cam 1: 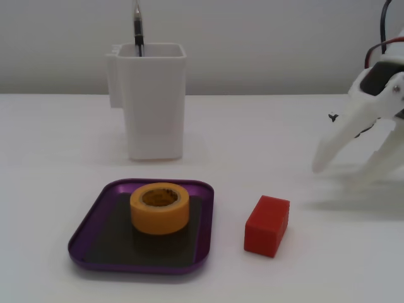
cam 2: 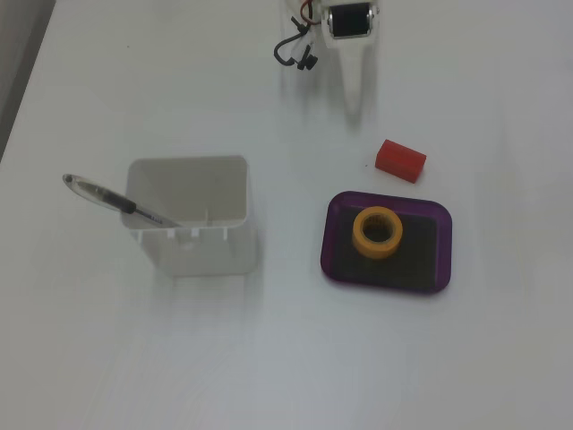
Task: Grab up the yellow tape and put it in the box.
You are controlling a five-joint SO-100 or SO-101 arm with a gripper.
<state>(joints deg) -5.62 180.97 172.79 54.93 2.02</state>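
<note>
1. Yellow tape (cam 1: 160, 207) lies flat inside the purple box (cam 1: 88, 222), lower left of a fixed view (hole facing up).
2. The white gripper (cam 1: 344, 173), right edge, holds nothing, its jaws apart.
3. A red block (cam 1: 267, 225) stands just right of the box.

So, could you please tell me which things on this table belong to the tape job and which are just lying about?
Part of the job:
- yellow tape, already lying in the box
- box
- hand, open and empty

Just lying about:
- red block
- white container
- pen in it

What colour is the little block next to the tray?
Red. The block shows best in a fixed view, lying on the table beside the purple tray.
</note>
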